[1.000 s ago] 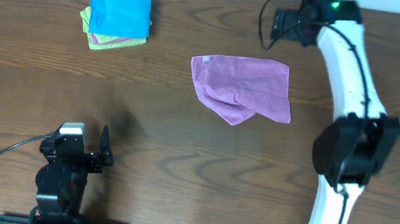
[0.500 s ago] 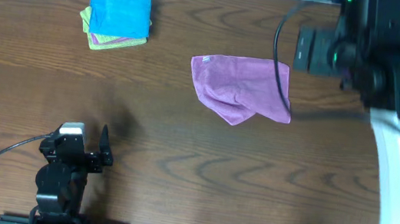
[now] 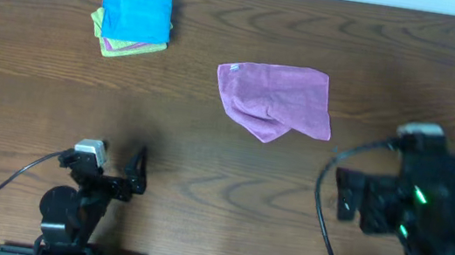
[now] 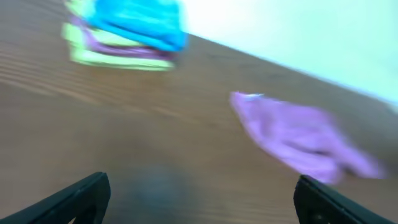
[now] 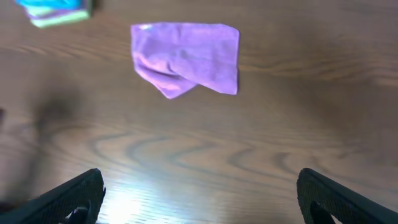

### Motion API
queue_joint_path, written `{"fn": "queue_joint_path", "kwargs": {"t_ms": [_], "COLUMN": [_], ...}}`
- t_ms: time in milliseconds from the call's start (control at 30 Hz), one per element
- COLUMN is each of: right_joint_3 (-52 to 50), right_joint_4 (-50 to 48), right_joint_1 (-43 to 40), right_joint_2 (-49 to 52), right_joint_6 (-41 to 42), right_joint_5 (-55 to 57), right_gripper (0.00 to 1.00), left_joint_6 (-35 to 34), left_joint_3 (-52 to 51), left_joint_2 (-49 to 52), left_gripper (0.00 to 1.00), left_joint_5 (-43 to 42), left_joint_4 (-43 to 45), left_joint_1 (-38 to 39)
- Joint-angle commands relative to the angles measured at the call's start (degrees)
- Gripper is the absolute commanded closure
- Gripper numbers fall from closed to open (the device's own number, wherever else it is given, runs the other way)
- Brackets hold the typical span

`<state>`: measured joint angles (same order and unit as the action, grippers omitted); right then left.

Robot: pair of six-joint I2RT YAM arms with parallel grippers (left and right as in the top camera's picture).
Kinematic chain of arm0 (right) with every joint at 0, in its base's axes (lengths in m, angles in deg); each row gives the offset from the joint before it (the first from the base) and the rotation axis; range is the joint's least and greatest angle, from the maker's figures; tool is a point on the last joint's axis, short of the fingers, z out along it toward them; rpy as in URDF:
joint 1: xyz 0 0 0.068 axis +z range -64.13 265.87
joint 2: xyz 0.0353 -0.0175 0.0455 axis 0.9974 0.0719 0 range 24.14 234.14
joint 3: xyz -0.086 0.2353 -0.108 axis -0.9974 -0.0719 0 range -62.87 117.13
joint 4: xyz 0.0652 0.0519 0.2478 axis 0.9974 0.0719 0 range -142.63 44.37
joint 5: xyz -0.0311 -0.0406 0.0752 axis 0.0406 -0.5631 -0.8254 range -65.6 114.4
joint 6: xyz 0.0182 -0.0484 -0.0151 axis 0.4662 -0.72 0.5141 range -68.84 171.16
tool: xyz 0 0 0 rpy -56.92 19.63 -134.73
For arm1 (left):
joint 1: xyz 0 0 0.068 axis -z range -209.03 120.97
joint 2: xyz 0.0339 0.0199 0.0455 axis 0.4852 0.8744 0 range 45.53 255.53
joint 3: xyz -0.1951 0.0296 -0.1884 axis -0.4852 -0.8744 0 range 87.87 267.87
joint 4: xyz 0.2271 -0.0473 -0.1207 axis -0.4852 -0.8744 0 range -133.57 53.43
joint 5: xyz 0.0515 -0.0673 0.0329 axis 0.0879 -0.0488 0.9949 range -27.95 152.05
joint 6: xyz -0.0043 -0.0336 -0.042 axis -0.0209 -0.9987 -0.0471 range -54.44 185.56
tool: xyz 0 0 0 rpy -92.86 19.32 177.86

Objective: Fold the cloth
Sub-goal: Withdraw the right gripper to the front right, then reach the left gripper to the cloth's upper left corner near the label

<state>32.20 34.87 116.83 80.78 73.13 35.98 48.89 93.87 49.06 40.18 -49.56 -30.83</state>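
here, left claw (image 4: pixel 199 193) and right claw (image 5: pixel 200 186) gape wide; white tag (image 3: pixel 234 67) on the cloth (image 3: pixel 277 99) is unreadable.

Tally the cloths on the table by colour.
Purple: 2, the loose cloth and a stack layer
Blue cloth: 1
Yellow-green cloth: 1
Total: 4

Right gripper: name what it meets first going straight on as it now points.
The open right gripper points across bare table toward the purple cloth. Nothing stands between; it probably meets wood first, else the cloth. Depth is unclear.
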Motion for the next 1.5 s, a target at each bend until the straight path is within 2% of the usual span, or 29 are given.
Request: {"fn": "queue_joint_path", "kwargs": {"t_ms": [0,67,233,367,467,600,700,867,967,1100,1300,1467], "right_joint_3": [-0.5,-0.5,-1.1,-1.1,-1.1,-1.1,-1.1,-1.1,-1.1,-1.1,-1.1,-1.1], "right_joint_4": [0.9,3.1,8.4,9.3,9.2,8.5,7.4,2.9,-0.9,-3.6,-4.4,-4.6], "right_joint_1": [0.7,0.7,0.7,0.7,0.7,0.7,0.7,0.7,0.5,0.5,0.5,0.3], "right_joint_2": [-2.7,-3.2,-3.1,-3.4,-3.4,-3.4,-3.4,-3.4,-3.4,-3.2,-2.1,-1.9], "right_joint_6": [2.7,3.6,3.7,2.9,1.7,0.4,-1.4,-5.6,-8.5,-9.4,-9.4,-9.4], "right_joint_5": [-2.2,-2.2,-2.2,-0.7,1.4,2.1,2.1,2.2,2.2,3.9,7.5,11.8], "right_gripper": [0.01,0.01,0.01,0.01,0.01,0.01,0.01,0.01,0.01,0.01,0.01,0.01], "left_joint_6": [-16.4,-20.9,-30.9,-35.8,-38.9,-38.0,-31.4,-30.5,-30.9,-27.7,-20.5,-16.7], "left_joint_3": [-0.7,-0.7,-0.7,-0.7,-0.7,-0.7,-0.6,-0.6,-0.1,4.4,19.2,30.4], "left_joint_2": [-0.3,-0.3,-0.3,-0.3,-0.3,-0.2,-0.2,3.3,12.1,26.9,53.4,69.5], "left_gripper": [0.05,0.05,0.04,0.05,0.05,0.05,0.04,0.04,0.04,0.04,0.04,0.04], "left_joint_5": [-18.2,-23.3,-22.6,-22.6,-23.0,-23.3,-21.5,-19.4,-18.2,-17.9,-17.8,-18.6], "left_joint_4": [1.3,0.8,1.0,0.0,-4.0,-3.8,-1.9,7.4,15.0,23.6,24.2,24.1], "left_joint_1": [0.1,0.1,0.1,0.1,0.1,0.5,0.7,2.9,5.2,8.7,14.4,19.2]}}
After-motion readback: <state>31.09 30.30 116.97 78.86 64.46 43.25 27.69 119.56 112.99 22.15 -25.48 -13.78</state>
